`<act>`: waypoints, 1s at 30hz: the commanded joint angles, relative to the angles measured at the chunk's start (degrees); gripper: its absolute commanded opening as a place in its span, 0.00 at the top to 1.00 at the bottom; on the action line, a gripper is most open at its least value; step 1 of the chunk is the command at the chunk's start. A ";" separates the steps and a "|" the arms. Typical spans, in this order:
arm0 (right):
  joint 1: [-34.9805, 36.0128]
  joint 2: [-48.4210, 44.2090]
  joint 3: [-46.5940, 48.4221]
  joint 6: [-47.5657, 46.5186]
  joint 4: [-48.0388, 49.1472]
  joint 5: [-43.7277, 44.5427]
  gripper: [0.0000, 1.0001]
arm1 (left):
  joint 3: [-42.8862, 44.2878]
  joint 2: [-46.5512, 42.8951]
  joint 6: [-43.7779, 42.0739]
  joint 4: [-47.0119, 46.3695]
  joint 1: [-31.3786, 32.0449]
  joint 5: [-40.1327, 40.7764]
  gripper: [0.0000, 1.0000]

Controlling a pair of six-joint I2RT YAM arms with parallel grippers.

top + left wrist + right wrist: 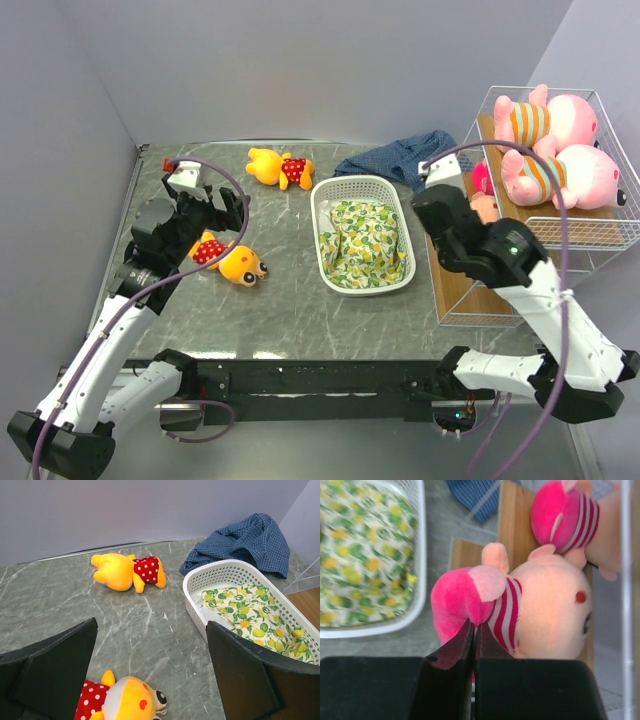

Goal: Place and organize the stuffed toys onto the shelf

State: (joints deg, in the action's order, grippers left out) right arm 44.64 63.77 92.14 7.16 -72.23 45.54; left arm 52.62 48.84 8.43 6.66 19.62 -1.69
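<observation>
At the shelf's lower plank: right gripper [474, 627] is being kept with its fingers pressed together, tips touching the pink rear of a pink-clad doll [540, 610]. Whether plush is being pinched cannot be told.
Same plank: second pink doll [565, 520] is being rested against the first, on the shelf [512, 510].
Top tier: two pigs [545, 118] [565, 175] are being stored lying side by side, touching.
Over the table: left gripper [150, 650] is being held wide apart and empty, high up and pointing nearly level.
Far bear [125, 571]: is being left near the back wall, well apart from both grippers.
Risk, shove: if the closed tips are being driven forward, both dolls are likely being pushed into the wire back or tipped over.
Risk, snag: if fabric is being caught, the doll is probably being dragged off the plank on withdrawal.
Risk, mesh: the wrist is being worked close to the wire frame, so a clip is possible.
Risk, bear grasp: the round soft head is likely being squeezed out if gripped there.
</observation>
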 commanded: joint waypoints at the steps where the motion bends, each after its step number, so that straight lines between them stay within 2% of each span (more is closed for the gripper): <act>1: 0.27 0.74 -3.89 5.14 -3.71 10.34 1.00 | 0.20 -1.20 0.01 -2.26 0.25 -0.15 0.04; 3: 0.27 1.01 -4.51 5.50 -4.41 11.76 1.00 | 0.11 -1.38 0.01 -2.52 0.25 -0.06 0.04; 4: 0.27 1.18 -5.38 6.19 -4.59 14.03 0.95 | 0.20 -1.38 0.10 -2.44 0.25 -0.15 0.04; 9: 0.27 3.20 -7.06 8.92 -7.49 18.17 0.88 | -0.15 -1.90 -0.08 -2.52 0.25 0.02 0.04; 11: 0.18 4.25 -8.11 11.20 -9.50 21.67 0.78 | -0.15 -1.91 0.01 -2.70 0.25 0.20 0.04; 13: -0.17 4.61 -9.42 12.27 -10.39 23.80 0.60 | 0.03 -1.82 0.10 -2.44 0.25 0.02 0.04; 16: -0.69 4.61 -9.87 12.44 -10.30 24.24 0.51 | -0.06 -1.47 0.10 -2.70 0.25 -0.24 0.03; 23: -0.52 6.36 -5.40 10.69 -9.43 23.11 0.49 | 0.47 -0.85 -0.16 -2.17 0.25 0.38 0.04; 28: -0.08 6.37 -1.79 5.86 -5.74 19.42 0.36 | 0.03 -1.20 -0.08 -2.61 0.25 0.55 0.04; 30: -0.08 6.02 -1.70 3.06 -3.90 17.67 0.37 | 0.20 -1.12 -0.08 -2.44 0.25 0.55 0.04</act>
State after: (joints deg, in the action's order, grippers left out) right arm 44.38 70.67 87.61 14.44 -77.38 64.99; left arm 52.60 48.21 8.43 6.63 19.62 -1.65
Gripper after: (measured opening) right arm 0.634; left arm 0.966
